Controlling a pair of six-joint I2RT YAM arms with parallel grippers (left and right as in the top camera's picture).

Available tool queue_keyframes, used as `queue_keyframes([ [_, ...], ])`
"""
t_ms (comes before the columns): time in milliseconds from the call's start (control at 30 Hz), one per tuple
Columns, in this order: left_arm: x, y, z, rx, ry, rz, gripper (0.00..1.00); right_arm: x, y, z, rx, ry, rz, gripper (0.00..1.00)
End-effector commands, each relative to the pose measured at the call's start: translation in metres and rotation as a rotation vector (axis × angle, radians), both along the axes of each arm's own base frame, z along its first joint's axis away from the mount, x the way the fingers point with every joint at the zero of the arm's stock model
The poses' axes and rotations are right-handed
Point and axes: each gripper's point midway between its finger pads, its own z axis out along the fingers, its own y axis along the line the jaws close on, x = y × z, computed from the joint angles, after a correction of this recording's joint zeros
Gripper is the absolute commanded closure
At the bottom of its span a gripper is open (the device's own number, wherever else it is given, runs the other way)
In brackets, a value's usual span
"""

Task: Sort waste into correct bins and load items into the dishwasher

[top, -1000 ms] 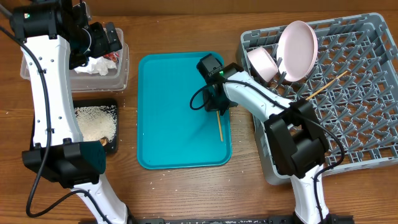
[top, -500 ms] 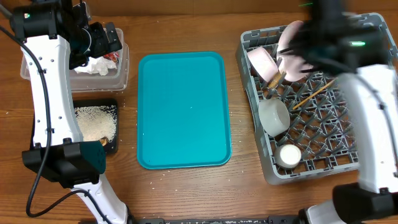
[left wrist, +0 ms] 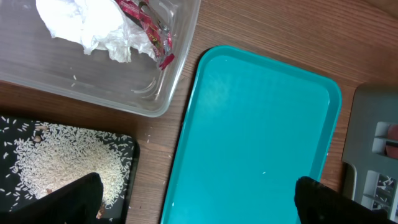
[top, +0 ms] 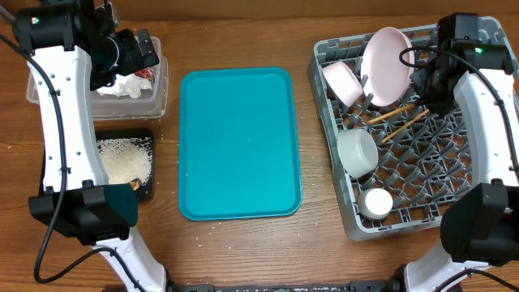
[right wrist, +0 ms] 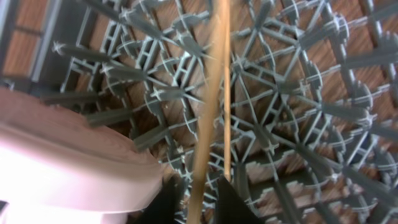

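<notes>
My left gripper [top: 142, 49] [left wrist: 199, 208] is open and empty, above the clear tub [top: 159, 97] [left wrist: 155, 99] that holds the white tissue [top: 122, 83] [left wrist: 87, 25] and the red-and-white wrapper [top: 144, 73] [left wrist: 146, 25]. The black tray [top: 147, 136] [left wrist: 132, 152] holds rice [top: 122, 158] [left wrist: 56, 155]. My right gripper [top: 426, 89] [right wrist: 199, 193] is over the grey rack [top: 454, 170] [right wrist: 280, 93], opening to let go of a chopstick [right wrist: 208, 112]. A second chopstick [right wrist: 227, 124] lies on the lattice. The overhead view shows both chopsticks [top: 393, 113].
The teal tray [top: 239, 146] [left wrist: 261, 124] lies between the bins and the rack. In the rack stand a pink plate [top: 387, 55] [right wrist: 62, 162], a pinkish bowl [top: 342, 81], a white bowl [top: 357, 152] and a small white cup [top: 377, 203].
My right arm has swung from the teal tray to the rack, taking the chopstick off the tray. The left arm has not moved.
</notes>
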Motion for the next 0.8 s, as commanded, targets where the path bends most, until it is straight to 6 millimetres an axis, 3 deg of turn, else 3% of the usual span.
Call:
queue_keyframes([
  [0, 0.000, 0.003, 0.006, 0.016, -0.021, -0.007, 0.00, 0.000, -0.002, 0.008, -0.004, -0.022, -0.003, 0.58],
  [167, 0.000, 0.003, 0.006, 0.016, -0.021, -0.007, 0.00, -0.006, -0.001, 0.040, -0.023, -0.064, 0.048, 0.58],
  [300, 0.000, 0.003, 0.006, 0.016, -0.021, -0.007, 0.00, -0.017, 0.008, 0.092, -0.038, -0.154, 0.150, 0.58],
  [367, 0.000, 0.003, 0.006, 0.016, -0.021, -0.007, 0.00, -0.026, 0.028, 0.128, -0.009, -0.242, 0.315, 0.54],
  [400, 0.000, 0.003, 0.006, 0.016, -0.021, -0.007, 0.00, -0.053, 0.059, 0.175, 0.019, -0.354, 0.553, 0.42],
  [467, 0.000, 0.003, 0.006, 0.016, -0.021, -0.007, 0.00, -0.083, 0.071, 0.201, 0.013, -0.404, 0.633, 0.35],
  [533, 0.000, 0.003, 0.006, 0.016, -0.021, -0.007, 0.00, -0.116, 0.075, 0.219, 0.001, -0.436, 0.635, 0.00],
  [633, 0.000, 0.003, 0.006, 0.016, -0.021, -0.007, 0.00, -0.167, 0.081, 0.248, -0.042, -0.536, 0.641, 0.00],
  [733, 0.000, 0.003, 0.006, 0.016, -0.021, -0.007, 0.00, -0.202, 0.083, 0.258, -0.069, -0.576, 0.643, 0.00],
  [767, 0.000, 0.003, 0.006, 0.016, -0.021, -0.007, 0.00, -0.217, 0.076, 0.257, -0.128, -0.562, 0.635, 0.00],
])
